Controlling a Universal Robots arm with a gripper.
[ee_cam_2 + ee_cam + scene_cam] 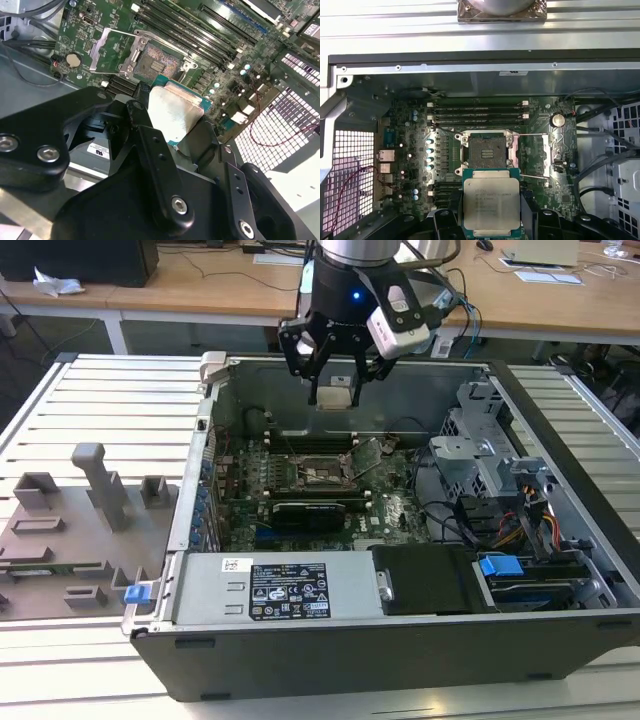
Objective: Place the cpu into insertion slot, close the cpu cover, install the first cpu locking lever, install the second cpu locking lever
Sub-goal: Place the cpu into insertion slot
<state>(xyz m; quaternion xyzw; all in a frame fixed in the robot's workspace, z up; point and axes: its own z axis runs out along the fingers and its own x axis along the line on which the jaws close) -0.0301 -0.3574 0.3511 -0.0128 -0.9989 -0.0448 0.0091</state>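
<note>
My gripper (335, 390) hangs over the open computer case, shut on the cpu (335, 397), a flat square chip with a pale silver top. In both wrist views the cpu (491, 202) (175, 112) sits level between the black fingers (451, 210), above the green motherboard and just short of the insertion slot (487, 152). The insertion slot (156, 62) lies bare, a dark centre inside a silvery rim. The cpu cover (98, 50), a thin silvery frame with a window, is swung open beside the slot. A thin locking lever (536, 176) lies out to the side.
Long black memory slots (477, 112) run beside the socket. A black card (310, 512) lies across the board. A grey drive cage (480, 455), cables and a labelled power supply (290, 590) stand inside the case walls. A grey fixture plate (80, 530) lies at the exterior view's left.
</note>
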